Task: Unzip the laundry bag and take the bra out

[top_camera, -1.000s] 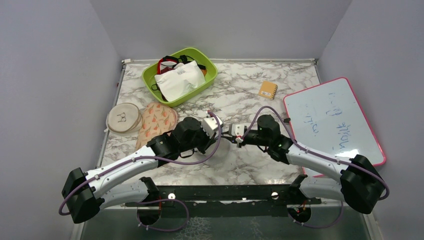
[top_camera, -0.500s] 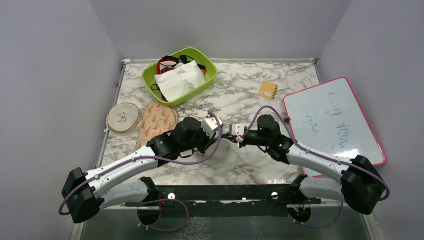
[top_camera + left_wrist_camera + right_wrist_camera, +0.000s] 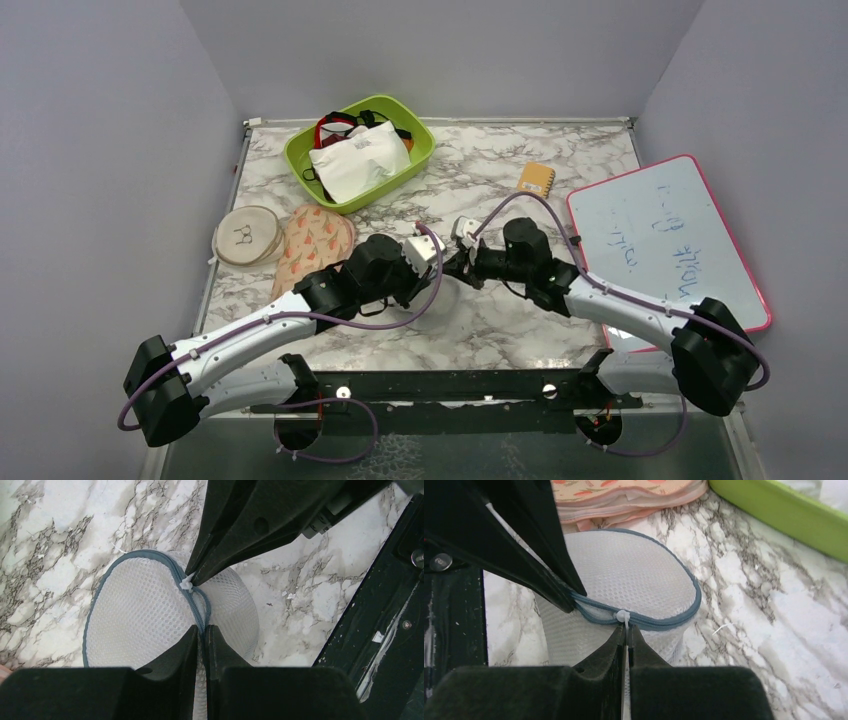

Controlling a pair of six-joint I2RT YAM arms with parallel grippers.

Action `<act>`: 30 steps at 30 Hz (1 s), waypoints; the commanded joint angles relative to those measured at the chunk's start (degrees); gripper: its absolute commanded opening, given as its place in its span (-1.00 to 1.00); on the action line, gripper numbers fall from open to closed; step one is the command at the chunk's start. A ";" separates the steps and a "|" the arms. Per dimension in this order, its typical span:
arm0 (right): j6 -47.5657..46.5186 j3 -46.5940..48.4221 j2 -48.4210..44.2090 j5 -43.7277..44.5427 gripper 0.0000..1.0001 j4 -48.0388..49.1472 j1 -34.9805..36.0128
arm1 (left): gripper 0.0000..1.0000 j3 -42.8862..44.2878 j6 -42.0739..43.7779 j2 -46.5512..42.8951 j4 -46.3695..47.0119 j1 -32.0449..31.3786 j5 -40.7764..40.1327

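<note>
Bag [image 3: 140, 615] is located on the marble table [image 3: 480, 330], near the middle, just beside a peach patterned pad [image 3: 315, 240]. In the top view it is mostly hidden under both wrists.

Left gripper [image 3: 201, 630]: jaws are closed tight on the zip band [image 3: 696, 600], with some mesh pinched in.

Right gripper [image 3: 626, 632]: clamped on the white zip pull [image 3: 622, 616], which looks like a small cable tie.

Both grip points are on the same section of rim, close together, with the fingertips nearly touching. Between them the band is seen split into two lines, so a short stretch of zip is open. The rest of the rim in view is closed. What is inside cannot be made out through the mesh.

Rest of the scene, from the top view:
- A green bin [image 3: 360, 150] is set at the far side, left of centre. A white pouch [image 3: 358, 160] and dark and red straps are held in it.
- A beige disc [image 3: 247, 235] is placed at the left edge, touching the peach patterned pad.
- A whiteboard [image 3: 665, 245] with a pink rim is laid at the right.
- A small yellow spiral notebook is seen between the bin and the whiteboard, well apart from the bag.
</note>
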 commanded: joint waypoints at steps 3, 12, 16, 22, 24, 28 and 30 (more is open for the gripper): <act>8.93 1.71 3.10 0.35 -0.98 -2.34 -7.19 | -1.00 0.94 0.76 -1.24 -0.74 -0.21 1.48; 9.80 4.92 7.06 -4.45 -0.98 -3.19 -9.78 | -1.00 1.62 1.01 -1.03 -2.23 -0.21 1.81; 7.79 3.78 5.01 -13.59 -0.98 -1.66 -9.73 | -0.70 3.94 -1.35 0.78 -5.30 -0.22 0.63; 8.22 2.22 2.81 -16.93 -0.98 -1.65 -9.69 | 0.10 8.42 -8.23 2.86 -6.47 -0.21 -0.07; 8.63 2.45 2.74 -17.64 -0.98 -2.16 -9.69 | 0.17 9.89 -10.09 3.71 -6.65 -0.21 -0.39; 9.38 2.18 1.53 -17.19 -0.98 -2.29 -9.71 | 0.09 12.98 -13.30 7.21 -9.63 -0.21 -3.73; 9.77 2.08 0.85 -16.95 -0.98 -2.68 -9.70 | -0.06 13.29 -15.19 8.32 -9.82 -0.21 -5.07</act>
